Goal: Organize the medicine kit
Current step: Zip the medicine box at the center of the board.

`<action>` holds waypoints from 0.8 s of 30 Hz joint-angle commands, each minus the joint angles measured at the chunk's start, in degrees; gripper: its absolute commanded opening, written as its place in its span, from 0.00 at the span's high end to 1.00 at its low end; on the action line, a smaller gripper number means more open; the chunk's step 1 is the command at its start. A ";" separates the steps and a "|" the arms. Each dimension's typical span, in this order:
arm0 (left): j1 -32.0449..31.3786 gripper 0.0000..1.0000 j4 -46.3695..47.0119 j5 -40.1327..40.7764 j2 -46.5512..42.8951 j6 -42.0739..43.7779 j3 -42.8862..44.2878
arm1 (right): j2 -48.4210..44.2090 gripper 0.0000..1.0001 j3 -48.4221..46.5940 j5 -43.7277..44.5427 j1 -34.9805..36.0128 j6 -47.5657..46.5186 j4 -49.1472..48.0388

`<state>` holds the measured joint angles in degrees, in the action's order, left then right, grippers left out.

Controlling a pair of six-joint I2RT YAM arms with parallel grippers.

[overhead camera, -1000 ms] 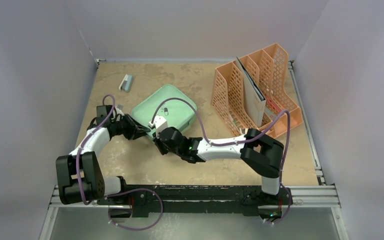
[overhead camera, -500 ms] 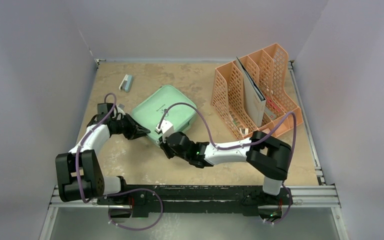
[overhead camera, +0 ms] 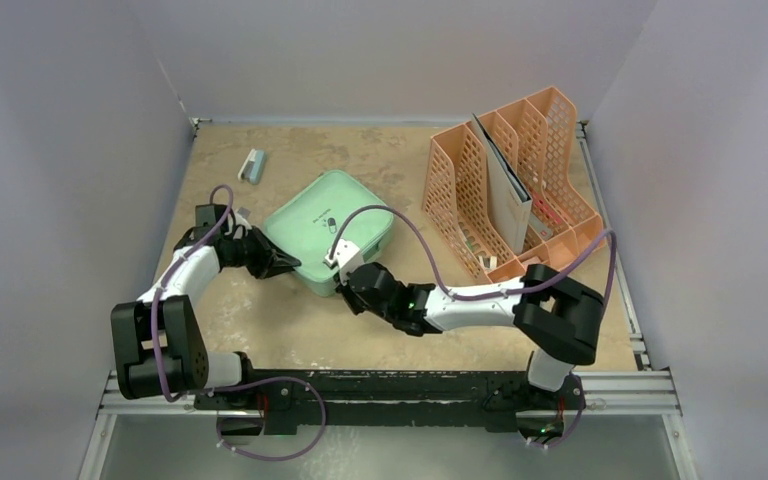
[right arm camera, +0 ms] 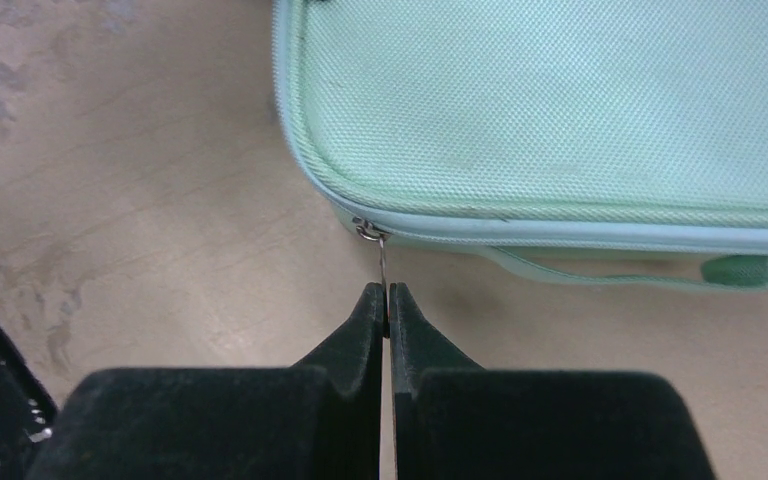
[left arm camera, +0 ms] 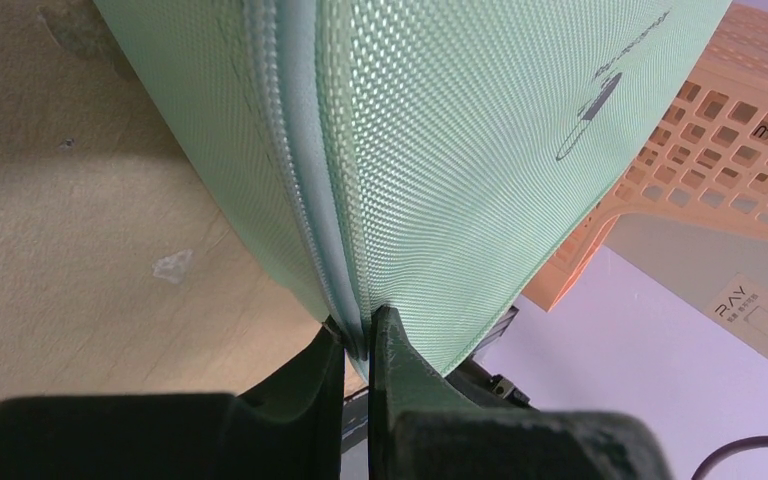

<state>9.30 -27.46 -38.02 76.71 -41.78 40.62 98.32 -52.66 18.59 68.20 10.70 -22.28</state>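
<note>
**Overhead view.** The medicine kit [overhead camera: 332, 225], a mint-green fabric zip case, lies flat on the tabletop [overhead camera: 260, 330] left of centre, with one corner turned toward the arm bases. I have both tools at that near end. The left tool [overhead camera: 282, 265] meets the kit's left near side. The right tool [overhead camera: 346, 289] meets the near corner.

**Right wrist view.** The right tool [right arm camera: 388, 300] is clenched on the thin metal zip pull [right arm camera: 384, 262]. The pull hangs from the slider [right arm camera: 367, 230] at the rounded corner, straight ahead of the tips. From there the zip line runs off to the right along the kit's side, above a loose strap [right arm camera: 650, 273]. I judge that the coming pull must follow that line.

**Left wrist view.** The left tool [left arm camera: 358, 335] is clenched on the kit's edge at the zip seam [left arm camera: 295, 180]. The overhead view is too coarse to show either pinch. The peach file rack [left arm camera: 730, 150] stands beyond the kit.
</note>
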 commanded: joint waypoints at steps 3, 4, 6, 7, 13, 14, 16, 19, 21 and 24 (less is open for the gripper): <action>0.63 1.00 -0.56 7.28 1.65 5.48 2.18 | -3.84 1.00 3.66 3.58 -5.05 -1.93 5.04; 0.63 1.00 -0.81 7.42 1.64 5.67 2.38 | -3.77 1.00 3.52 3.15 -5.70 -1.98 5.18; 0.63 1.00 -1.07 7.50 1.65 5.99 2.68 | -3.53 1.00 2.86 3.14 -6.52 -2.33 5.67; 0.65 1.00 -1.26 7.56 1.69 6.09 2.83 | -3.42 1.00 2.31 3.55 -6.81 -2.65 6.12; 0.63 1.00 -2.10 7.44 1.50 6.66 3.30 | -3.92 1.00 -0.55 4.29 -9.61 -2.97 8.03; 0.63 1.00 -2.21 7.44 1.51 6.75 3.46 | -3.66 1.00 -0.94 4.64 -10.27 -2.96 8.31; 0.63 1.00 -2.48 7.41 1.43 6.84 3.63 | -3.18 1.00 -1.63 4.70 -11.82 -2.60 8.71; 0.63 1.00 -2.73 7.43 1.20 7.05 3.76 | -2.92 1.00 -2.06 4.88 -13.93 -2.68 8.56; 0.68 1.00 -2.92 7.56 1.16 7.26 3.87 | -2.75 1.00 -2.58 5.21 -15.20 -2.79 8.76; 0.63 1.00 -3.27 7.61 1.08 7.45 3.77 | -2.55 1.00 -3.57 6.06 -17.17 -3.13 9.77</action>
<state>9.30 -29.76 -36.40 77.78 -39.18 43.03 95.96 -53.10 19.09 54.19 8.84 -15.09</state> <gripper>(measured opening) 0.050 0.007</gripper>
